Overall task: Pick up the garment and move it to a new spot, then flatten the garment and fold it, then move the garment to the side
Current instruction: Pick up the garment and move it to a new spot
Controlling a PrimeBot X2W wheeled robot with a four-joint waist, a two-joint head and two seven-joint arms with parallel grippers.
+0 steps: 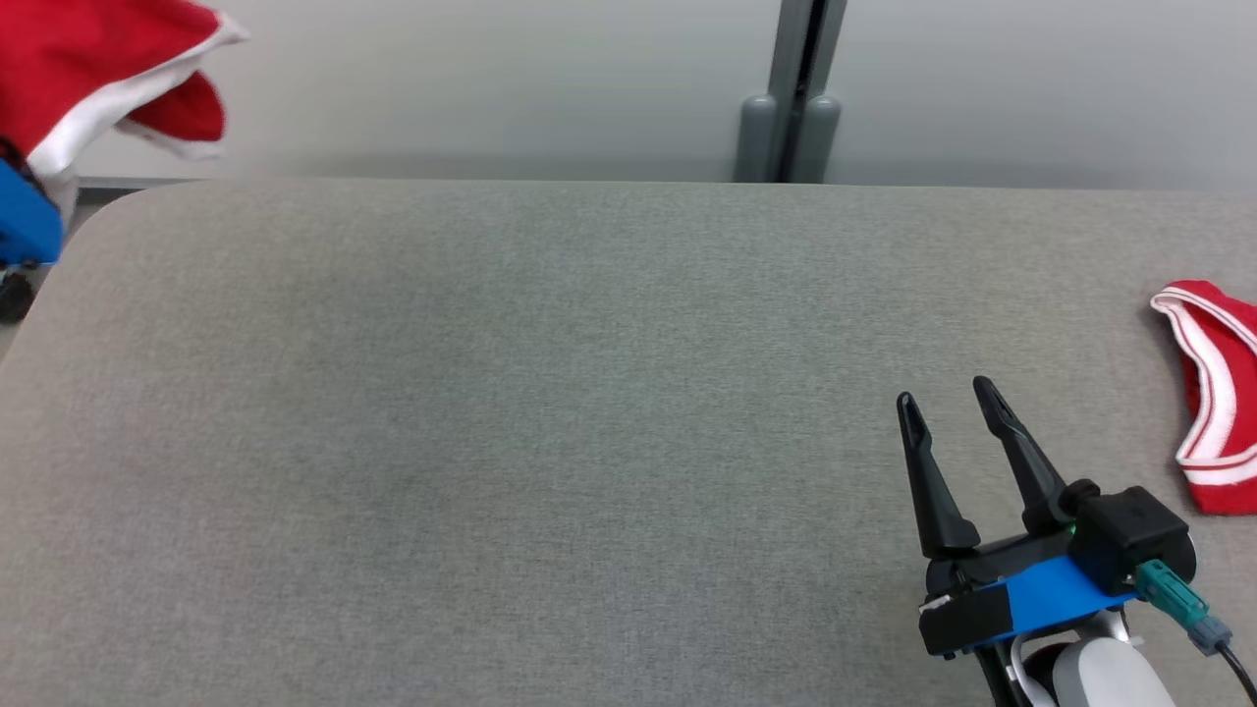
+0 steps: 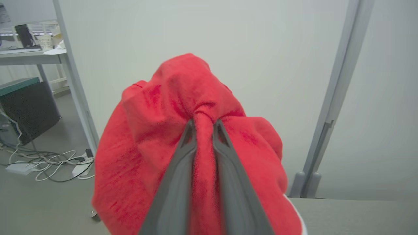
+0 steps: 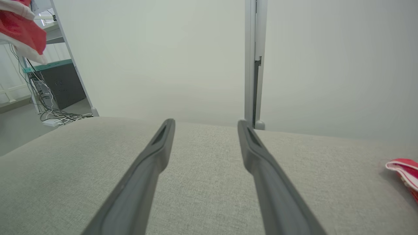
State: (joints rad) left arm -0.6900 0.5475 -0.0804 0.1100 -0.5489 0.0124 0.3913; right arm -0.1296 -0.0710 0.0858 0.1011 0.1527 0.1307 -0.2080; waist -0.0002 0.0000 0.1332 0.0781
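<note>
Garment (image 2: 156,130): red cloth with white trim. It is off the table (image 1: 491,393) and hangs in the air past the table's far left corner. No part of it rests on the grey surface.

Left gripper (image 2: 205,123): fingers pressed together on a bunched fold of the garment. The fold runs up between the two fingers. The rest of the cloth drapes around and below them and hides most of the gripper body. In the head view, a blue part sits just under the cloth at the left edge. It is probably the left wrist housing, but too little of it shows to be certain.

Right gripper (image 1: 944,392): fingers spread wide, with nothing between them. It sits over the near right part of the table, fingers pointing toward the far wall (image 1: 491,79). It touches no cloth.

Second garment (image 1: 1213,393): also red, with a white striped band. It lies folded on the table at the right edge, to the right of the right gripper and apart from it.

Surroundings: a pale wall stands behind the table, with a grey post (image 1: 800,88) at its middle. Left of the wall, white cables (image 2: 49,163) lie on the floor near a dark cabinet (image 2: 26,104).
</note>
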